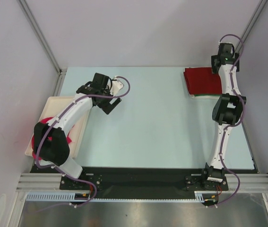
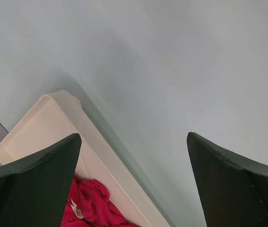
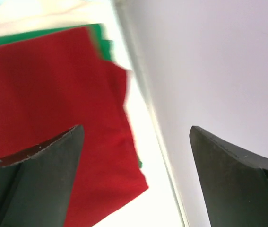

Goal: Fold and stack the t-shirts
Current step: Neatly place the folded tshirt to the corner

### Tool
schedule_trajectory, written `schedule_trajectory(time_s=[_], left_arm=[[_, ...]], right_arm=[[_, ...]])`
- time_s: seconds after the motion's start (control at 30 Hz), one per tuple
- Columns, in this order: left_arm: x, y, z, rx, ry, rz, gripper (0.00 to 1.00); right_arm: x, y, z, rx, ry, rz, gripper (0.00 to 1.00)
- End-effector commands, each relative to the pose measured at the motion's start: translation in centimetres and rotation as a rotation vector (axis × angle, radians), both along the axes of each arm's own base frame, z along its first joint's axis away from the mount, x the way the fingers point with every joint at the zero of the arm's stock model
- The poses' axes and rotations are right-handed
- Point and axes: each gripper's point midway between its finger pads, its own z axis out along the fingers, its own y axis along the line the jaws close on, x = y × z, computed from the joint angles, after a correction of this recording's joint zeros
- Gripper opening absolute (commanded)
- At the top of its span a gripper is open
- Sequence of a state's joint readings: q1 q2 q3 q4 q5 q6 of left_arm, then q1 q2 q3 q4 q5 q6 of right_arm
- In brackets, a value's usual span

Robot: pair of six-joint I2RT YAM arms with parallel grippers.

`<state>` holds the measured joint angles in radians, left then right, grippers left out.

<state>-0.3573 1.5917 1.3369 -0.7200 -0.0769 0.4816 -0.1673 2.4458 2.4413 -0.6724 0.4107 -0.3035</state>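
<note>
**Both grippers wide open, shirts stacked at the far right**

From the top camera we see the dark red t-shirt [image 1: 202, 80] folded at the table's [image 1: 162, 127] far right corner, with a thin green edge below it. The right wrist camera shows more: the green t-shirt [image 3: 106, 45] lies under the red one. The right gripper [image 3: 136, 128] is above the stack, jaws spread wide and holding nothing.

The left arm hides most of the cream tray [image 1: 58, 100] from above. The left wrist view shows the bright pink t-shirt [image 2: 93, 203] crumpled inside it. The left gripper [image 2: 134, 136] is fully open and empty.
</note>
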Motion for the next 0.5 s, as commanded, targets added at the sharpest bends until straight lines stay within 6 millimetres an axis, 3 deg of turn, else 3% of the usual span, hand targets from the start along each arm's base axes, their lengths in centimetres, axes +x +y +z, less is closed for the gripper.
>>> schedule_trajectory(time_s=[0.0,0.1,0.13,0.2,0.23,0.27,0.3,0.33,0.37,0.4,0.43,0.47], left_arm=[[0.4,0.7,0.5,0.024,-0.029,0.0,1.0],[0.3,0.8,0.9,0.019,-0.038,0.006,1.0],[0.2,1.1,1.0,0.015,-0.04,0.012,1.0],[-0.1,1.2,1.2,0.002,-0.047,0.014,1.0],[-0.4,1.5,1.4,-0.003,-0.053,0.019,1.0],[-0.6,1.6,1.4,-0.012,-0.054,0.023,1.0],[-0.8,1.8,1.5,-0.021,-0.057,0.025,1.0],[-1.1,2.2,1.9,-0.042,-0.071,0.031,1.0],[-1.4,2.4,1.9,-0.057,-0.072,0.036,1.0],[-1.7,2.6,2.1,-0.071,-0.077,0.038,1.0],[-2.2,3.2,2.2,-0.084,-0.093,0.05,1.0],[-2.7,3.1,2.1,-0.111,-0.096,0.043,1.0]], right_arm=[[-0.9,-3.1,6.6,-0.11,-0.178,-0.185,1.0],[-1.2,-1.8,7.6,-0.028,-0.224,-0.168,1.0],[-1.7,-1.3,9.4,0.001,-0.262,-0.159,1.0],[-2.3,0.4,8.8,0.108,-0.275,-0.142,1.0],[-3.2,1.1,11.1,0.144,-0.326,-0.138,1.0],[-3.8,2.1,9.2,0.196,-0.296,-0.122,1.0],[-4.3,2.8,9.0,0.222,-0.297,-0.114,1.0],[-5.6,3.9,11.2,0.277,-0.368,-0.12,1.0],[-6.1,5.0,11.0,0.323,-0.377,-0.089,1.0],[-7.2,6.2,8.2,0.358,-0.351,-0.084,1.0],[-8.5,7.4,10.4,0.404,-0.421,-0.064,1.0],[-8.9,8.2,11.4,0.426,-0.482,-0.046,1.0]])
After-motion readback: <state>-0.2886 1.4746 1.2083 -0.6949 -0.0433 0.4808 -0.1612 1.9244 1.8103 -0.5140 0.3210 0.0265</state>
